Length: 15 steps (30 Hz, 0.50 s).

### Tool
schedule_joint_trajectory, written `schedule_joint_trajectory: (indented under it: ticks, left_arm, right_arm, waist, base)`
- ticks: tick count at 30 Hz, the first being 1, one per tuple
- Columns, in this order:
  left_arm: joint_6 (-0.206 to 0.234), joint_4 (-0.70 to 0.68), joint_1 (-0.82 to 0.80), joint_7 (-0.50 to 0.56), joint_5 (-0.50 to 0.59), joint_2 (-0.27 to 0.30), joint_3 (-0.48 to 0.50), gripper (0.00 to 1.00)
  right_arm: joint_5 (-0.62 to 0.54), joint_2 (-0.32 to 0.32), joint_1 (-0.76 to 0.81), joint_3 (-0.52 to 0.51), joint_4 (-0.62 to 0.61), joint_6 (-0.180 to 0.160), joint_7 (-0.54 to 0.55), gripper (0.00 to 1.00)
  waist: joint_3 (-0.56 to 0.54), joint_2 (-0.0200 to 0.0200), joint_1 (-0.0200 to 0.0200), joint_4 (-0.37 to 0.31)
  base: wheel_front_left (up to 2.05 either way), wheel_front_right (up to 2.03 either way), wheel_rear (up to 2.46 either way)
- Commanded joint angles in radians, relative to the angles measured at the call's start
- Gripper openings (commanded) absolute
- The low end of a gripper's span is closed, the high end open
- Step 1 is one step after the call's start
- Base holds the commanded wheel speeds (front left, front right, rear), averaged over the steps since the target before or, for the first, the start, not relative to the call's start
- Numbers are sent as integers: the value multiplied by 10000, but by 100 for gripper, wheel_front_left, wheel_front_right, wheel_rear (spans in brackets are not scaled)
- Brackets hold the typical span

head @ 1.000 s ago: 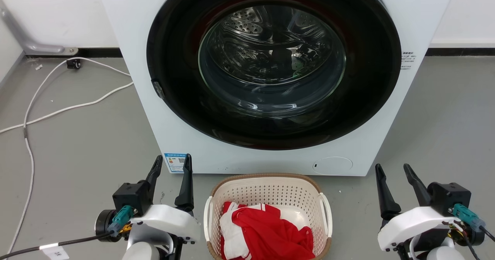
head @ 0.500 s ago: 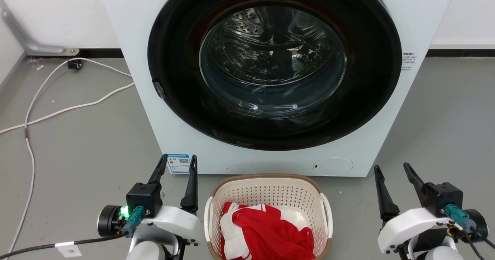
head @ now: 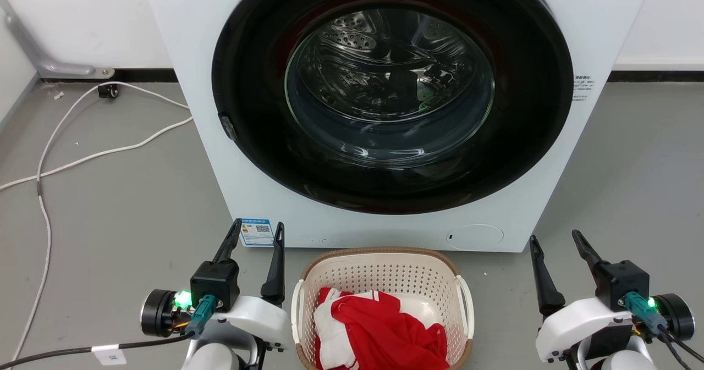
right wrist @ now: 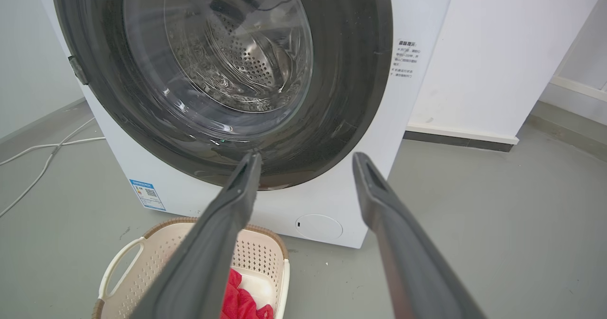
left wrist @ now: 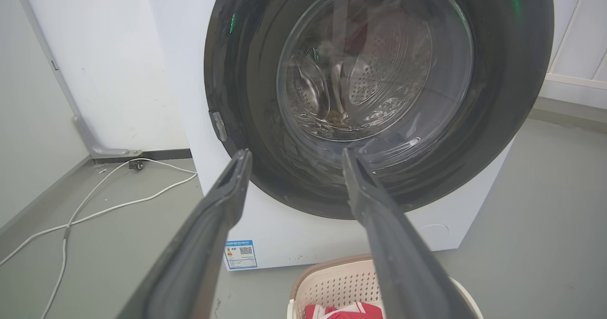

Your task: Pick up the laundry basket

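Cut edges and covered parts

The laundry basket's [head: 385, 274] near end runs off the head view's bottom edge, and a red-and-white cloth [head: 385, 331] hides its floor. The washing machine's [head: 385, 232] top is cropped. Print on its blue sticker [head: 256, 232] is too small to read.

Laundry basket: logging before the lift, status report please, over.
Left gripper open, beside laundry basket. Right gripper open, farther off. Basket on floor, red cloth inside, ungripped. Washing machine close behind.
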Motion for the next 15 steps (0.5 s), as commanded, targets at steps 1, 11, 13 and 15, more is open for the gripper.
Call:
schedule_joint_trajectory:
  ticks: [1,11,13,15]
  left_arm:
    - [1,20,-105,-73,11,-9,13,100]
    - [48,112,-101,-64,-119,-9,-15,100]
    - [58,116,-122,-64,-88,-9,-15,100]
    - [70,147,-141,-64,-67,-9,-17,100]
  right_arm:
    - [-18,30,-5,4,-1,-3,-64,100]
    - [70,30,-114,-18,85,-3,-29,100]
    - [83,30,-134,-10,90,-3,-23,100]
    - [114,30,-165,-7,98,-3,-14,100]
  waist:
    - [9,-1,0,1]
    - [58,-1,0,2]
    - [85,-1,0,-1]
    - [139,-1,0,-4]
  base:
    - [0,0,0]
    - [0,0,0]
    - [0,0,0]
    - [0,0,0]
